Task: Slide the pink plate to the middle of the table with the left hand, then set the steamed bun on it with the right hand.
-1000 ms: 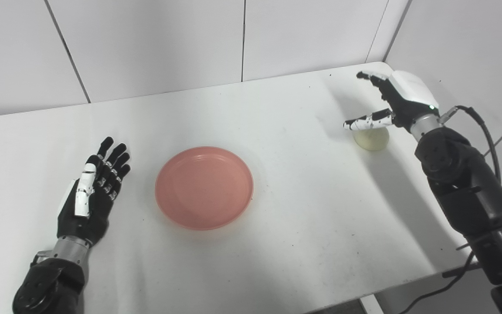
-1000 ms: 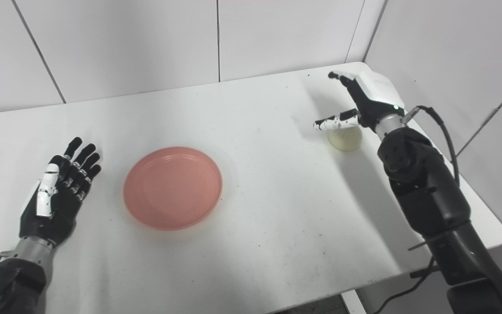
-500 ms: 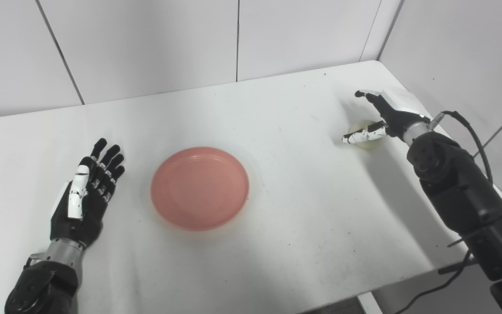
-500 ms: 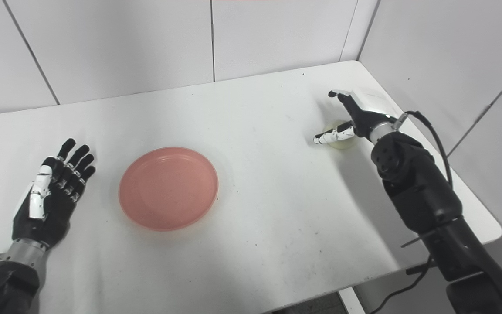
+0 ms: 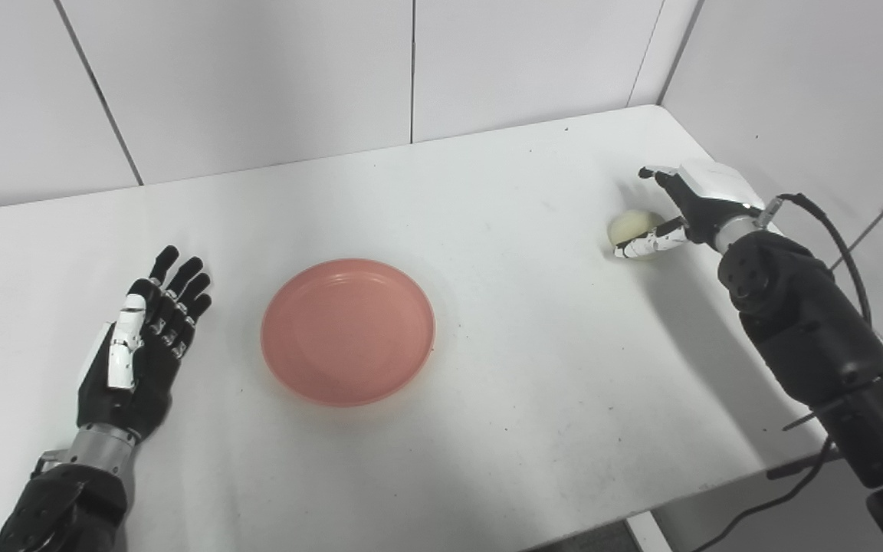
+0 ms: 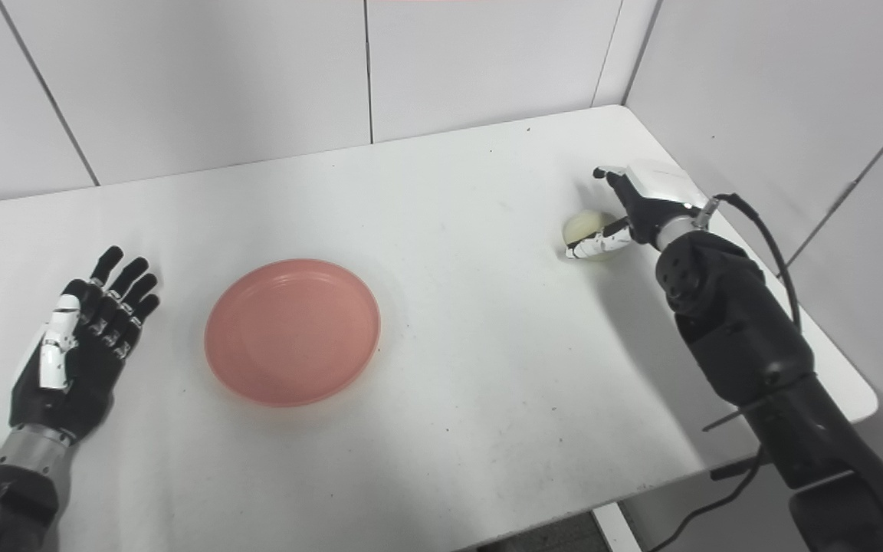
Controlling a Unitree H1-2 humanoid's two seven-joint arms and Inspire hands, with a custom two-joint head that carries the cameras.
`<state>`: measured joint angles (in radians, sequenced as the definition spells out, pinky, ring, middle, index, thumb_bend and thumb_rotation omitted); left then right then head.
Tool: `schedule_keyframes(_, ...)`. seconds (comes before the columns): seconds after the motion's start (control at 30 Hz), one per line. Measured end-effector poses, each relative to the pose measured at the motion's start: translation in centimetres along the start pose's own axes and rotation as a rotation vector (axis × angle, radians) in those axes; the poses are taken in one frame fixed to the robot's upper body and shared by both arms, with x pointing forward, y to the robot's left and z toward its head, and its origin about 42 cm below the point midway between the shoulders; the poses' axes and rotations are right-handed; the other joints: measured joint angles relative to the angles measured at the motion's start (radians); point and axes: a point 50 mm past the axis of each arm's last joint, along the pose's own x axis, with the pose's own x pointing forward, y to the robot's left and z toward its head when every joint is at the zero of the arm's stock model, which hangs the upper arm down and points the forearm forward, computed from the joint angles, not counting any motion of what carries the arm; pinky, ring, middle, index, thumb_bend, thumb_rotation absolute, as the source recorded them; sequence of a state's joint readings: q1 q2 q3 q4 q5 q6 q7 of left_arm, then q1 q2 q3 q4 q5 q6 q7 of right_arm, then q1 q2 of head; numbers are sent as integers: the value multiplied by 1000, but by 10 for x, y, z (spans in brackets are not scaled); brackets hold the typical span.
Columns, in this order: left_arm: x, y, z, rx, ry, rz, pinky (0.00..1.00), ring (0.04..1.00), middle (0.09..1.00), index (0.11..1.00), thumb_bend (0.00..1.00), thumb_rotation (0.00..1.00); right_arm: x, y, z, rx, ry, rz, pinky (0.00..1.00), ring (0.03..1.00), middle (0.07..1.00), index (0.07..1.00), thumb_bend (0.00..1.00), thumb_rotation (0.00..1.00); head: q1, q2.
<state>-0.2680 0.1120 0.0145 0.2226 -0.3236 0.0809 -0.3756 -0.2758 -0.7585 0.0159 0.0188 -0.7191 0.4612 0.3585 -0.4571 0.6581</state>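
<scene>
The steamed bun (image 5: 633,227) sits near the white surface's (image 5: 533,368) far right edge, cupped by the open right hand (image 5: 687,205); the pink plate (image 5: 348,330) lies well left; the left hand (image 5: 142,337) rests open beside it.

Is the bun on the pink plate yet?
No, the bun sits on the table by the right hand, far from the empty pink plate.

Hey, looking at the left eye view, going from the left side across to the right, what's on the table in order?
left hand → pink plate → steamed bun → right hand, which sits right at the bun with its fingers apart.
</scene>
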Motion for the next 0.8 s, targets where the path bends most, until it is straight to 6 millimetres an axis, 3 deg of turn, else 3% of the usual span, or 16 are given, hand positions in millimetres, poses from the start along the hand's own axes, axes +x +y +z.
schedule_keyframes(0.4, -2, 3, 2, 11, 1, 0, 992, 973, 961, 978, 391, 1000, 7, 12, -6, -13, 42, 48, 699, 884, 910, 868, 869, 388, -3, 8)
schedule_keyframes(0.57, -2, 3, 2, 12, 1, 1, 998, 977, 962, 981, 393, 1000, 9, 13, 0, -4, 26, 54, 679, 880, 911, 865, 859, 379, -3, 11)
schedule_keyframes(0.8, -3, 3, 2, 13, 0, 1, 992, 972, 959, 976, 398, 1000, 14, 12, 8, 12, 10, 63, 769, 917, 911, 858, 811, 355, -2, 14)
